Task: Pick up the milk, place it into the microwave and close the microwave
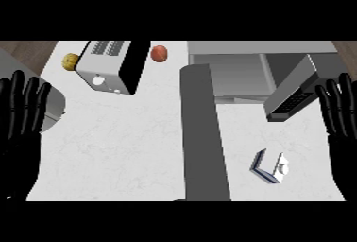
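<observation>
Seen from above on the white marbled counter (125,151): small blue-and-white milk carton (270,166), standing upright, just below the grey microwave (237,71) with its dark door (293,97) swung open. Black left hand (22,113) at the left edge, fingers straight and spread, holding nothing; black right hand (340,113) likewise (fingers up, at the right edge). Farther back, a silver toaster (111,66) between a yellowish round item (70,61) and a reddish-brown egg-shaped item (159,53).
</observation>
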Robot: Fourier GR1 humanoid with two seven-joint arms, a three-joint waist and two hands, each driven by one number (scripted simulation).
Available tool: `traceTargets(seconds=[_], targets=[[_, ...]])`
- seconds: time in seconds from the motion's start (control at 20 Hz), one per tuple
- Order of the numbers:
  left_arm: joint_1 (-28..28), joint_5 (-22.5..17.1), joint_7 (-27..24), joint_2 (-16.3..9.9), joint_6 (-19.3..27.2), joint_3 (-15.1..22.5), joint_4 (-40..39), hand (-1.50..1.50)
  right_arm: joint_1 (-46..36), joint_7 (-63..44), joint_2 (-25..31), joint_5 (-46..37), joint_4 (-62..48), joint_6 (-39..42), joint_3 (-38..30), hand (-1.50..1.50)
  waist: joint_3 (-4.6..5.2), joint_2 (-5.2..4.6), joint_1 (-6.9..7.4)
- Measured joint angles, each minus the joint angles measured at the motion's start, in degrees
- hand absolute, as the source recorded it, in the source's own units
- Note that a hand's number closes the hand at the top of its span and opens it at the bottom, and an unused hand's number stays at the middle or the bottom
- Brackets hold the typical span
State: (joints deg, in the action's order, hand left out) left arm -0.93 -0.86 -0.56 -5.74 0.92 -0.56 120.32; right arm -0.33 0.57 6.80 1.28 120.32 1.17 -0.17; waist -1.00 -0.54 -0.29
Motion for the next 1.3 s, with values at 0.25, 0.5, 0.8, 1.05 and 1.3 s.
traceTargets(seconds=[0.25,0.5,0.8,1.05,1.3], targets=[[-1.54,-0.93,-0.01,-0.22,-0.56,-1.23,-3.29,-1.5,0.38,-1.21,-3.64,-7.87,1.9,-7.23,4.1,-1.5,0.74,0.39,0.09],[-0.96,-3.4,0.98,0.4,-0.4,-3.41,-6.56,-1.5,4.87,-5.67,-5.84,-17.45,5.16,-16.08,13.7,-1.5,0.97,0.56,0.1],[4.99,-7.89,2.49,-0.48,-3.13,-6.04,-2.04,-1.5,9.46,-10.48,-6.56,-27.48,7.54,-24.01,25.22,-1.5,1.02,0.67,0.37],[10.41,-10.93,3.3,-1.1,-5.64,-8.04,2.89,-1.5,12.31,-14.37,-6.72,-35.02,9.36,-28.18,29.73,-1.5,1.03,0.69,0.42],[14.36,-14.45,2.43,-1.89,-9.22,-11.32,4.48,-1.5,16.87,-13.01,-6.61,-36.88,7.63,-32.51,32.54,-1.5,1.01,0.67,0.4]])
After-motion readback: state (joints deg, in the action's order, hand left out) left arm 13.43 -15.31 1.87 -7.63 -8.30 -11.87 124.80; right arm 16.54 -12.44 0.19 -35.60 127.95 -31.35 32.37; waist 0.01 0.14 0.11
